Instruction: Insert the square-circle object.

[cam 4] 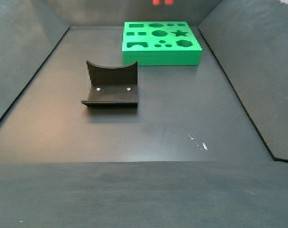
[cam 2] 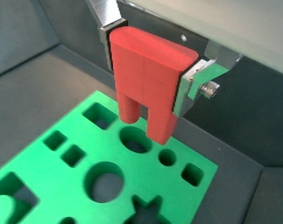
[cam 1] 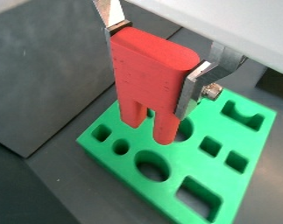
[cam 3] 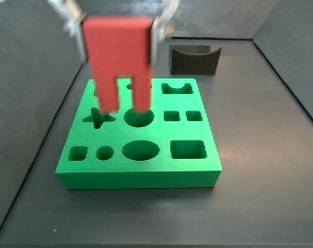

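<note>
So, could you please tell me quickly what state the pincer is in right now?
Pincer: shut on a red two-pronged piece, held above the green board.

Even, soft overhead light, faint glare on floor, low-res pics, tool slightly blurred.

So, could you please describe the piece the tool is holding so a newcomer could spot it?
Find the green board with shaped holes. Just above it, the tool grips a red piece; it is the only red thing, with two legs pointing down.
</note>
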